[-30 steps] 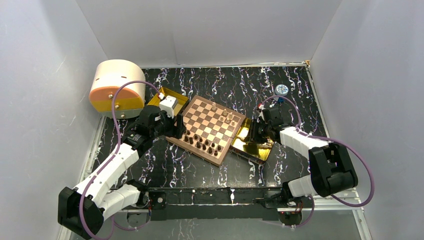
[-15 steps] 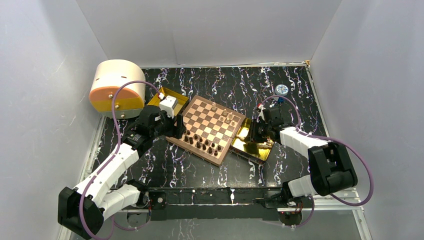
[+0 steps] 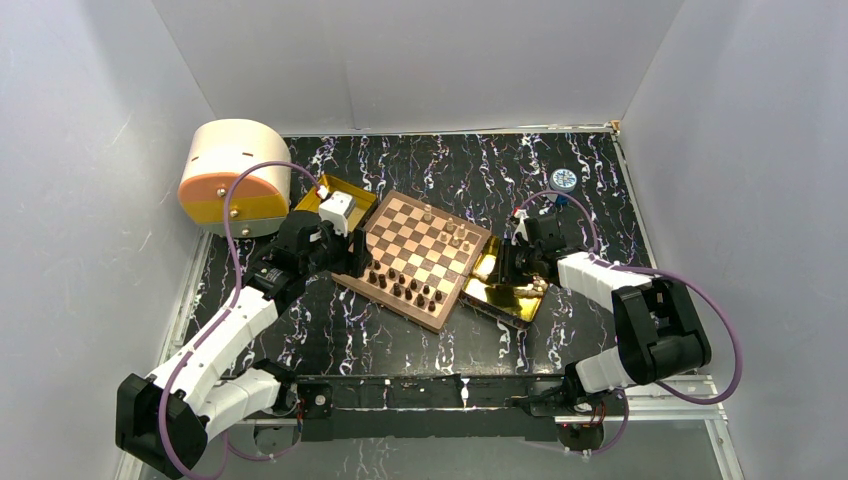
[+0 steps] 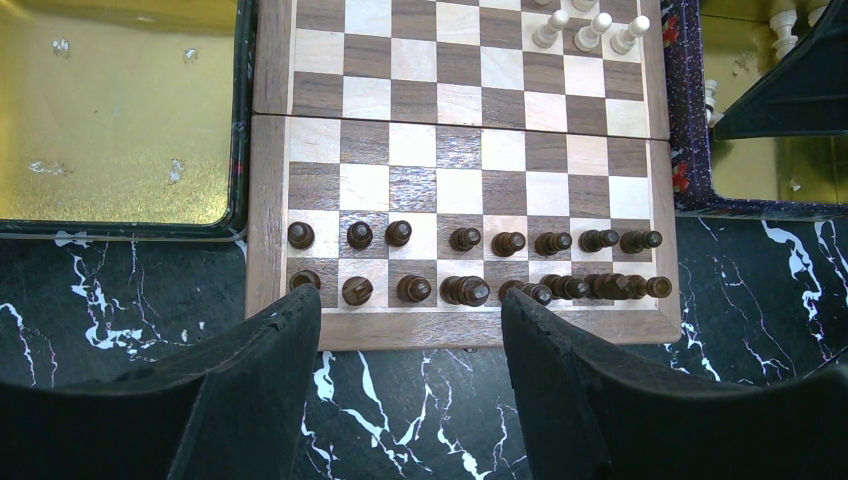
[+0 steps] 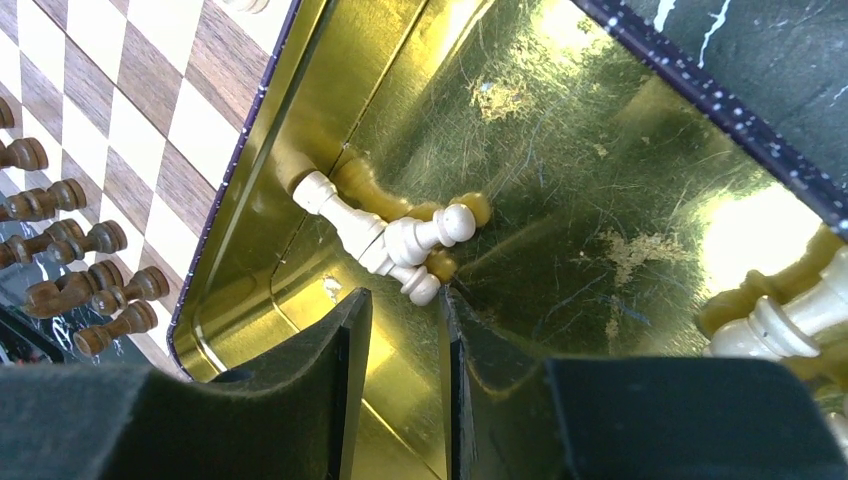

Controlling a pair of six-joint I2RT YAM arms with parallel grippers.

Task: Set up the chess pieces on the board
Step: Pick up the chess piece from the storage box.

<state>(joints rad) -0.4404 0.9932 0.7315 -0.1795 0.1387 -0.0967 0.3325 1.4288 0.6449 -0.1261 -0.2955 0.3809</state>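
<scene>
The board (image 3: 425, 258) lies turned at an angle mid-table. Dark brown chess pieces (image 4: 465, 290) stand in two rows along its near edge. A few light pieces (image 4: 590, 30) stand near its far right corner. My left gripper (image 4: 410, 330) hangs open over the black table just off that near edge, with nothing between the fingers. My right gripper (image 5: 405, 310) is down in the gold tray (image 5: 600, 200) right of the board, open by a narrow gap and empty. Three light pieces (image 5: 385, 235) lie tangled just past its fingertips (image 5: 355, 305).
More light pieces (image 5: 790, 315) lie at the tray's right side. A second gold tray (image 4: 120, 110) sits left of the board. A round white and orange container (image 3: 232, 178) stands at the back left, and a small round disc (image 3: 563, 179) at the back right.
The right arm's elbow has shifted slightly toward the board while its gripper stays in the tray. The left arm has not moved.
</scene>
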